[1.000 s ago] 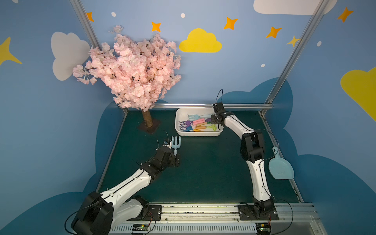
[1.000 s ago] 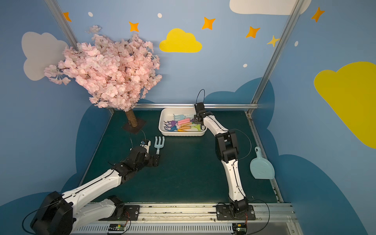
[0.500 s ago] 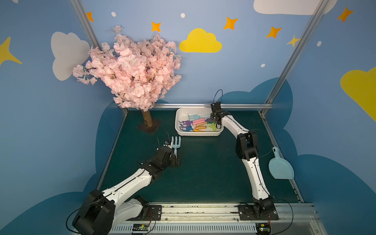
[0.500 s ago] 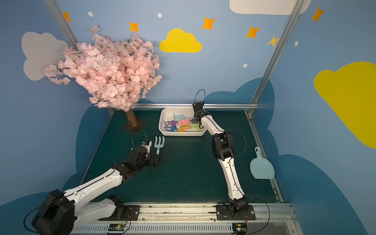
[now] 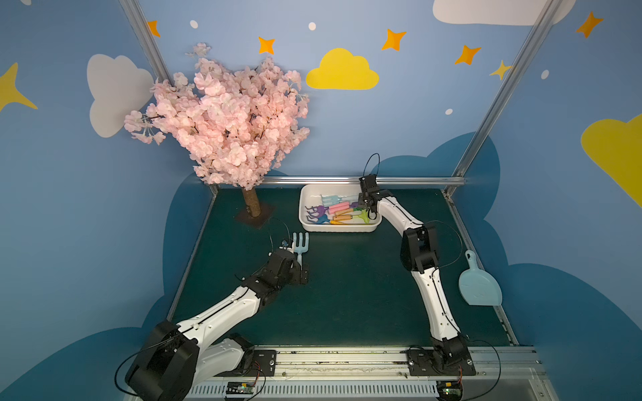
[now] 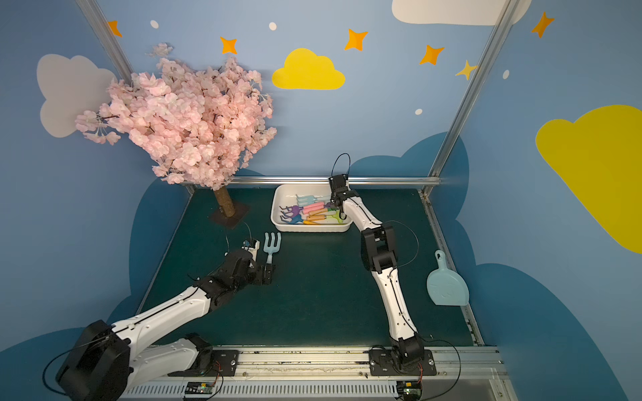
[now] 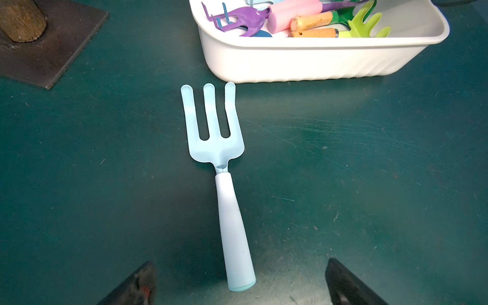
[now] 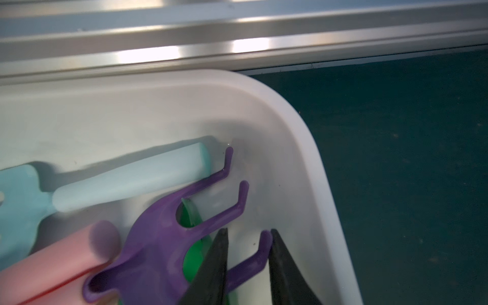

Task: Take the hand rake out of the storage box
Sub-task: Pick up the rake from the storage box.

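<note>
Storage box [image 5: 338, 227] is noted at the far edge of the green table [image 5: 347, 284], just before the metal rail, with several coloured rakes lying in it. Right gripper [image 8: 248, 232] is reached down into the box's right end. In the right wrist view its fingers are drawn narrow and clamped on one bent tine of the purple hand rake [image 8: 158, 250], which lies on the other tools inside the box [image 8: 303, 126]. A pale blue hand rake [image 7: 227, 211] is recorded flat on the table outside the box, tines toward it. Left gripper [image 7: 241, 264] is seen released, one finger to each side of the handle's end and neither touching it.
</note>
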### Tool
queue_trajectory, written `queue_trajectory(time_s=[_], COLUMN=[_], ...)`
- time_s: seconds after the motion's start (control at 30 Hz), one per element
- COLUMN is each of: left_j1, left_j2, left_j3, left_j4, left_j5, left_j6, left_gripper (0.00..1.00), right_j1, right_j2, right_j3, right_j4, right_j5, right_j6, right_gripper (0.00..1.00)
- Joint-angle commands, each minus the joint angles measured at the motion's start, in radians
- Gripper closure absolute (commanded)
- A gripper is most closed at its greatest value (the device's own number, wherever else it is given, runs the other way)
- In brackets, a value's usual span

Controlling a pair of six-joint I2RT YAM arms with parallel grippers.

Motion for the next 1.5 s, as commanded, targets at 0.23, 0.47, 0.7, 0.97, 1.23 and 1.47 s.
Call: queue_trajectory(time_s=[0.23, 0.47, 0.7, 0.97, 1.23, 1.47], left_j1=[0.004, 0.003, 0.003, 0.003, 0.002, 0.005], left_j2=[-0.041, -0.069, -0.112, -0.176, -0.215, -0.246], left_j3=[-0.002, -0.002, -0.005, -0.027, -0.027, -0.010], left_j4=[0.009, -0.004, -0.020, -0.026, -0.035, -0.054], left_j5=[-0.014, -0.008, -0.001, 0.021, 0.051, 0.070], left_j6=[0.005, 0.000, -0.006, -0.019, -0.027, -0.024], left_gripper=[0.00, 0.00, 0.00, 0.00, 0.00, 0.00], right_j1=[-0.018, -0.006, 0.000, 0.002, 0.005, 0.010], right_j2=[0.015, -0.088, -0.215, -0.386, -0.564, -0.775], right_j3=[0.027, -0.085, -0.200, -0.398, -0.633, -0.973], right_j4=[-0.004, 0.084, 0.142, 0.247, 0.419, 0.583], right_j5=[-0.097, -0.119, -0.102, -0.083, -0.136, -0.295], right_j6=[0.038, 0.026, 0.007, -0.009, -0.044, -0.131], right_gripper=[0.88, 1.00, 1.00, 1.00, 1.00, 1.00])
